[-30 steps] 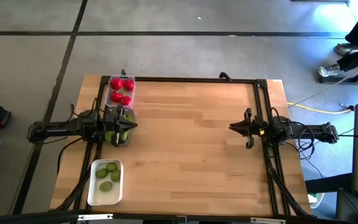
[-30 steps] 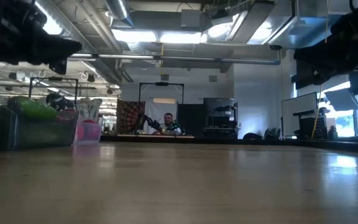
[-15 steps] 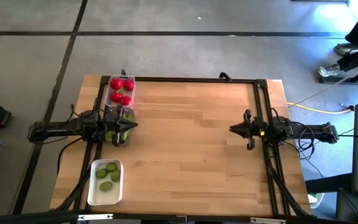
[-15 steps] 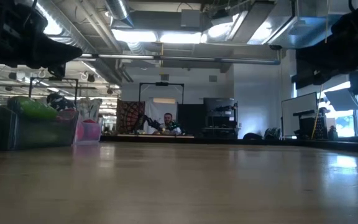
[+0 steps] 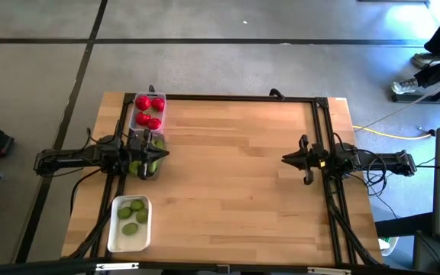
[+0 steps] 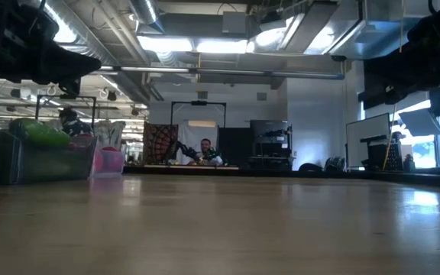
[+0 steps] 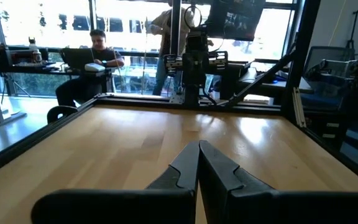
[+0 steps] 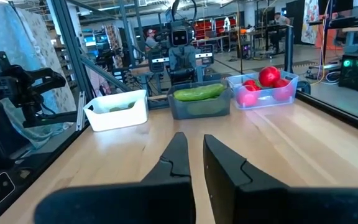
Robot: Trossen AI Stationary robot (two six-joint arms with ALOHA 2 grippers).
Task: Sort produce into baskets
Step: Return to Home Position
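Three baskets stand along the table's left side. A clear basket (image 5: 148,111) at the far left holds red tomatoes (image 8: 267,77). A clear basket (image 5: 147,162) in the middle holds green cucumbers (image 8: 197,93). A white basket (image 5: 130,222) near the front holds limes (image 5: 133,215). My left gripper (image 5: 163,153) hovers over the cucumber basket, shut and empty (image 7: 198,152). My right gripper (image 5: 286,158) hangs above the table's right part, empty, its fingers a narrow gap apart (image 8: 194,149).
Bare wooden table (image 5: 235,176) spreads between the two arms. A black frame (image 5: 323,130) runs along the table's edges. People sit and stand in the room beyond the table (image 7: 95,53).
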